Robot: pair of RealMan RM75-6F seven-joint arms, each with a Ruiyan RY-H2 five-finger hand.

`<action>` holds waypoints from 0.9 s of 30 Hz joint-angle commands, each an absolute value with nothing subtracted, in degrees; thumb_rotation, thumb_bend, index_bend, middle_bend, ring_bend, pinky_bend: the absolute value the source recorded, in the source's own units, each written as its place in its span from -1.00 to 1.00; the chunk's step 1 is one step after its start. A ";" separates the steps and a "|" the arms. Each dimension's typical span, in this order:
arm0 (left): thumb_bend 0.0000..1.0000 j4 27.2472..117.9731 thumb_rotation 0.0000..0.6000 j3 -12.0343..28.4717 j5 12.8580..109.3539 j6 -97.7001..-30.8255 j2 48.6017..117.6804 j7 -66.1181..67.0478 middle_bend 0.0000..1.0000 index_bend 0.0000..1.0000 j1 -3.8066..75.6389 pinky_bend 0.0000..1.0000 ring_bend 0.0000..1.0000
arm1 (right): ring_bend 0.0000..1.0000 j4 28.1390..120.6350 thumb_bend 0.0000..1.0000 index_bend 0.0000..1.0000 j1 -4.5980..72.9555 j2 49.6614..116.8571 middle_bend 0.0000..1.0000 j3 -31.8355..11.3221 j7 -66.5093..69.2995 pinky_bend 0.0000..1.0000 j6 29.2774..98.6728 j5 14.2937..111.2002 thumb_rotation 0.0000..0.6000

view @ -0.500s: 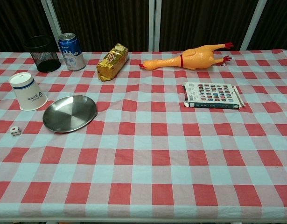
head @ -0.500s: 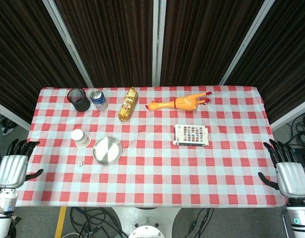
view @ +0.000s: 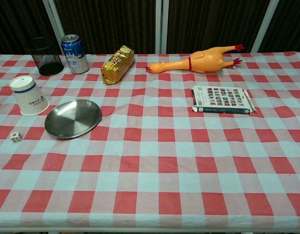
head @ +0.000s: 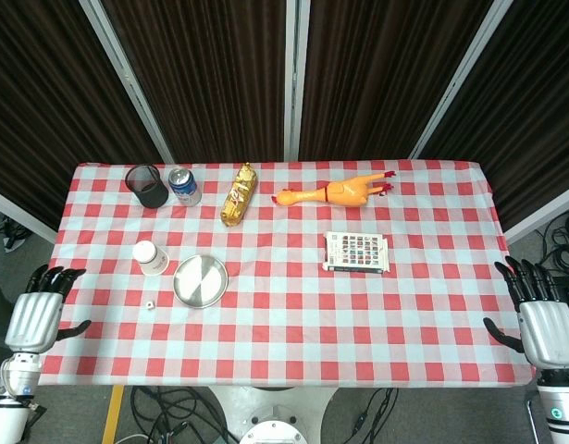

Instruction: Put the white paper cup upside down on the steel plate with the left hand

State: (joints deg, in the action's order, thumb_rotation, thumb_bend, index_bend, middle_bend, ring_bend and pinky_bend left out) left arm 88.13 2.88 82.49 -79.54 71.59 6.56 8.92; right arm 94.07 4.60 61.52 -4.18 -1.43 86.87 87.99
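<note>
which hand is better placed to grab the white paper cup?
Left. The white paper cup stands upside down just left of the steel plate, on the left hand's side of the table. The right hand hangs off the far right edge, with the whole table between.

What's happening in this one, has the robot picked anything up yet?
Not yet. Both hands are off the table's edges, holding nothing: the left hand at the left side, the right hand at the right, fingers apart. The white paper cup already stands upside down on the cloth, just left of the steel plate, not on it. Nothing is touching either one.
</note>
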 commanded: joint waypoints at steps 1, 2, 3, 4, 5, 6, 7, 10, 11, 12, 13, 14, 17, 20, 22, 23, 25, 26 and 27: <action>-1.00 88.00 1.00 3.01 82.43 -74.90 72.17 5.61 -0.51 -0.48 11.84 -0.64 -0.64 | -1.00 94.07 -0.75 -0.82 4.45 61.33 -0.87 -4.32 -1.51 -1.00 87.04 87.78 1.00; -1.00 87.55 1.00 2.94 82.54 -73.62 72.53 5.54 -0.43 -0.45 12.61 -0.52 -0.56 | -1.00 94.13 -0.75 -0.82 4.46 61.24 -0.87 -4.35 -1.59 -1.00 87.05 87.76 1.00; -1.00 86.83 1.00 2.90 82.65 -72.10 73.15 5.34 -0.35 -0.41 13.59 -0.37 -0.46 | -1.00 94.19 -0.75 -0.82 4.47 61.13 -0.87 -4.38 -1.67 -1.00 87.06 87.75 1.00; -1.00 86.40 1.00 2.92 82.61 -71.41 73.53 5.21 -0.31 -0.39 14.02 -0.28 -0.41 | -1.00 94.21 -0.75 -0.82 4.47 61.09 -0.86 -4.38 -1.69 -1.00 87.05 87.75 1.00; -1.00 85.50 1.00 2.98 82.31 -69.99 74.31 5.22 -0.24 -0.35 14.86 -0.14 -0.32 | -1.00 94.25 -0.75 -0.82 4.49 61.04 -0.86 -4.39 -1.70 -1.00 87.02 87.76 1.00; -1.00 84.83 1.00 3.06 81.98 -68.98 74.91 5.32 -0.18 -0.32 15.45 -0.04 -0.25 | -1.00 94.28 -0.75 -0.82 4.53 61.03 -0.86 -4.40 -1.69 -1.00 86.95 87.75 1.00; -1.00 84.12 1.00 3.27 81.42 -68.03 75.64 5.24 -0.05 -0.26 15.98 0.12 -0.10 | -1.00 94.26 -0.75 -0.82 4.56 61.04 -0.86 -4.39 -1.66 -1.00 86.89 87.76 1.00; -0.99 82.18 1.00 3.73 78.32 -63.62 77.73 5.80 0.22 -0.19 17.78 0.43 0.22 | -1.00 94.15 -0.75 -0.82 4.76 61.12 -0.85 -4.41 -1.50 -1.00 86.44 87.60 1.00; -0.97 81.55 1.00 3.98 77.01 -61.89 78.48 6.03 0.28 -0.18 18.51 0.51 0.29 | -1.00 94.12 -0.75 -0.82 4.88 61.16 -0.85 -4.44 -1.52 -1.00 86.26 87.55 1.00; -0.96 81.11 1.00 4.14 76.20 -60.77 79.00 6.25 0.33 -0.18 19.03 0.59 0.35 | -1.00 94.13 -0.75 -0.82 4.97 61.18 -0.85 -4.46 -1.57 -1.00 86.11 87.52 1.00; -0.94 80.51 1.00 4.44 75.23 -59.62 79.81 6.13 0.36 -0.17 19.62 0.64 0.38 | -1.00 94.14 -0.75 -0.82 5.09 61.19 -0.85 -4.48 -1.65 -1.00 85.94 87.54 1.00; -0.90 79.99 1.00 4.68 74.54 -58.87 80.47 5.88 0.41 -0.15 20.00 0.71 0.43 | -1.00 94.19 -0.75 -0.82 5.19 61.19 -0.85 -4.50 -1.74 -1.00 85.84 87.57 1.00; -0.77 77.94 1.00 5.39 72.83 -57.10 82.64 5.01 0.54 -0.08 21.11 0.90 0.57 | -1.00 94.28 -0.75 -0.82 5.38 61.20 -0.84 -4.50 -1.85 -1.00 85.57 87.61 1.00; -0.69 76.51 1.00 5.75 70.92 -55.03 84.05 5.06 0.58 -0.07 22.12 0.95 0.62 | -1.00 94.33 -0.75 -0.82 5.47 61.26 -0.83 -4.53 -1.92 -1.00 85.43 87.50 1.00; -0.67 76.10 1.00 5.72 70.00 -54.02 84.55 5.54 0.59 -0.08 22.60 0.96 0.62 | -1.00 94.32 -0.75 -0.82 5.48 61.29 -0.83 -4.53 -1.91 -1.00 85.44 87.47 1.00; -0.65 75.94 1.00 5.64 69.46 -53.45 84.78 5.90 0.59 -0.08 22.85 0.96 0.62 | -1.00 94.37 -0.75 -0.82 5.49 61.29 -0.83 -4.57 -1.97 -1.00 85.46 87.43 1.00; -0.61 75.95 1.00 5.52 68.52 -52.60 84.94 6.44 0.60 -0.08 23.16 0.96 0.63 | -1.00 94.41 -0.75 -0.82 5.44 61.26 -0.83 -4.59 -2.01 -1.00 85.53 87.32 1.00; -0.59 76.19 1.00 5.34 67.96 -52.06 84.90 6.76 0.61 -0.08 23.28 0.96 0.65 | -1.00 94.41 -0.75 -0.82 5.39 61.23 -0.83 -4.59 -2.01 -1.00 85.58 87.26 1.00; -0.57 76.42 1.00 5.20 67.64 -51.81 84.86 6.95 0.61 -0.08 23.34 0.96 0.65 | -1.00 94.41 -0.75 -0.82 5.38 61.24 -0.83 -4.59 -2.00 -1.00 85.59 87.22 1.00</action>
